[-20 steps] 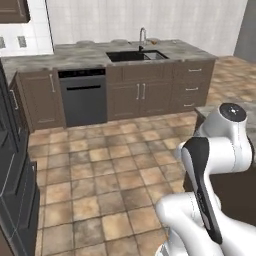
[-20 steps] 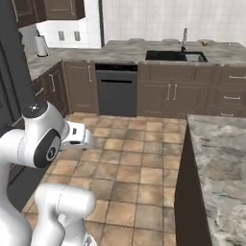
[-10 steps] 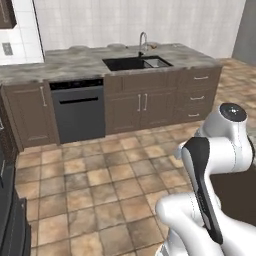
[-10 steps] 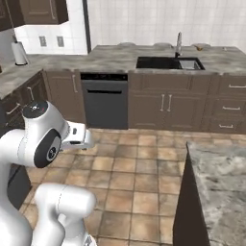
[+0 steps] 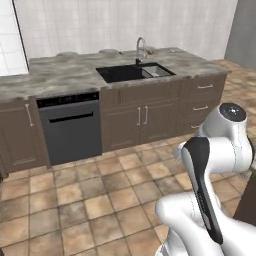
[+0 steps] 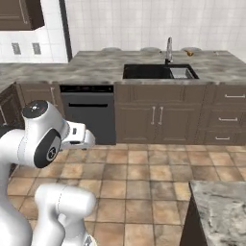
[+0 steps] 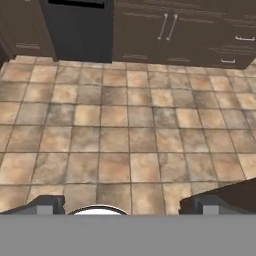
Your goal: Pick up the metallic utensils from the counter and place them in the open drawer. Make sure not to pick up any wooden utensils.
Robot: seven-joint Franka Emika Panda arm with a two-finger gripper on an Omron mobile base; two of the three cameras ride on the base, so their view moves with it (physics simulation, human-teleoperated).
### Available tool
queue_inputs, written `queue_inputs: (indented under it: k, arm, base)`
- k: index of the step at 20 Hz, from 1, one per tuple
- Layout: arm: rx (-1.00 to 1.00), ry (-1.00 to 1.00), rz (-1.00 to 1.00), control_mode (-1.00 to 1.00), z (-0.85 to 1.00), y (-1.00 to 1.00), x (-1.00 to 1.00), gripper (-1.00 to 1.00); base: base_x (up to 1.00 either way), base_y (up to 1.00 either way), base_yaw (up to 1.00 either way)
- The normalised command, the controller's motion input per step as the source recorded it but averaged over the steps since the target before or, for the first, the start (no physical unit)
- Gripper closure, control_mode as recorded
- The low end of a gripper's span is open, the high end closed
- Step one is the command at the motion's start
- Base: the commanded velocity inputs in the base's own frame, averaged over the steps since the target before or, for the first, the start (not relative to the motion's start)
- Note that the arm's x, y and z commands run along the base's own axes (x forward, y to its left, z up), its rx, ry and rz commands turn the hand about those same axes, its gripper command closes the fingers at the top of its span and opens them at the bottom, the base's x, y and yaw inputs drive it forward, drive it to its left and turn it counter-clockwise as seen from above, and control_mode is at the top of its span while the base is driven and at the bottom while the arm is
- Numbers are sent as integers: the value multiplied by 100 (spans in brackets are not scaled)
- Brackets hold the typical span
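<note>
Tiled floor lay under the fingers, spread wide and empty, so the robot was seemingly on the approach; no utensils were visible, and the veined tabltop corner stood nearest.

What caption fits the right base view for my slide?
Robot arm faces a stone counter with black sink, faucet and dishwasher across a tiled floor.

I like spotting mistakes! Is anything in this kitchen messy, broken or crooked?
Nothing stands out. The far counter looks tidy, the sink and tap stand straight, the dishwasher and cabinet doors are shut, and the tiled floor has no spills. The pincer is open and holds nothing.
</note>
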Motion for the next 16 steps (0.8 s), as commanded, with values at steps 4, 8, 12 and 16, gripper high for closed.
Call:
queue_inputs:
  k: [4,8,12,16]
  arm:
    - [0,0,0,100,0,0,0,-100]
    - [0,0,0,100,0,0,0,-100]
    - [0,0,0,100,0,0,0,-100]
    - [0,0,0,100,0,0,0,-100]
  base:
    - [100,0,-35]
    - [100,0,-47]
    - [100,0,-55]
    - [100,0,-60]
